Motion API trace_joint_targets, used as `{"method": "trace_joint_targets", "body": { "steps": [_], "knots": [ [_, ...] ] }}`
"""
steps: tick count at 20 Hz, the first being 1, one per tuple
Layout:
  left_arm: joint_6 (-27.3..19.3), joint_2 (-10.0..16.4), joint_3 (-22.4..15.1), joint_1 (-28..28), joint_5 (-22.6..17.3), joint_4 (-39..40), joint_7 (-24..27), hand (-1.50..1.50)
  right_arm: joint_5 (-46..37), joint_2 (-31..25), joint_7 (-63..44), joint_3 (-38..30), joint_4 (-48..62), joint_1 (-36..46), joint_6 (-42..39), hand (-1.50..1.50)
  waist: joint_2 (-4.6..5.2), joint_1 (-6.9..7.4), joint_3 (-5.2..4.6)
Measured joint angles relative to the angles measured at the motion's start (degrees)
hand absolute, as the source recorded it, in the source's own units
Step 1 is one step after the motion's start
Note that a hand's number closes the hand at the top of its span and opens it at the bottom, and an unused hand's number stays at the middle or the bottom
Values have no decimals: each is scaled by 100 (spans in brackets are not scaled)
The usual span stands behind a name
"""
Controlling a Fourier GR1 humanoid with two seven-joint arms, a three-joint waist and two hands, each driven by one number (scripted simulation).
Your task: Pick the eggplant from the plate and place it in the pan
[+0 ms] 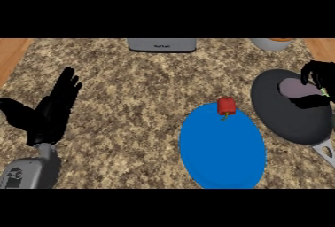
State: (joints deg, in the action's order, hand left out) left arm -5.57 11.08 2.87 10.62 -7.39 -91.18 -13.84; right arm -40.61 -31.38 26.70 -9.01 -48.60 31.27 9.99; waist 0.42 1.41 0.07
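Far to the left of the blue plate point(222, 150), the left hand point(49, 117) is resting open above the speckled counter point(131, 88). Its fingers are pointing straight up and slightly right, its thumb is spreading out to the left, and it is holding nothing. Its grey forearm point(29, 170) is coming up from the lower edge, well left of the plate.

Beyond the plate and a little to its left, a grey box-shaped appliance point(161, 45) is sitting at the counter's far edge. The plate itself is lying flat, and a small red pepper point(226, 105) is sitting on its far rim, stem pointing toward the plate's middle.

Just right of the plate, nearly touching its rim, the dark pan point(288, 119) is lying with its handle point(325, 150) running off to the lower right. Beyond the plate and well to its right, a pale cup point(271, 43) is showing partly at the counter's far edge.

To the right of the plate, over the pan's far right part, the right hand point(318, 73) is coming in from the right edge. Its fingers are curling over the top of the eggplant point(297, 88) and its thumb is closing under it, so the hand is gripping the eggplant. The eggplant is lying inside the pan's outline, away from the plate, with a bit of green stem showing beside the fingers. Whether it is touching the pan's floor cannot be told.
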Motion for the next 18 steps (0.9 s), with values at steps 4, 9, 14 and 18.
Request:
{"method": "trace_joint_targets", "body": {
  "steps": [4, 9, 14, 18],
  "knots": [
    [121, 79, 98, 41, -98, 38, -32, 0, -115, 125, -107, -93, 994, 304, 132, -150, 11, 20, 1],
    [138, 22, 84, 159, -78, 170, 17, 0, -97, 11, 58, -287, 2240, 749, -66, -150, 36, 54, 7],
    [122, -16, 69, 126, -66, 73, -44, 0, 166, -67, 749, -608, 2940, 950, -196, -150, 35, 51, 11],
    [141, -34, 63, -23, -34, 51, 67, 0, 756, -270, 1263, -1144, 3131, 1005, -686, -150, 23, 24, 12]
  ]
}}
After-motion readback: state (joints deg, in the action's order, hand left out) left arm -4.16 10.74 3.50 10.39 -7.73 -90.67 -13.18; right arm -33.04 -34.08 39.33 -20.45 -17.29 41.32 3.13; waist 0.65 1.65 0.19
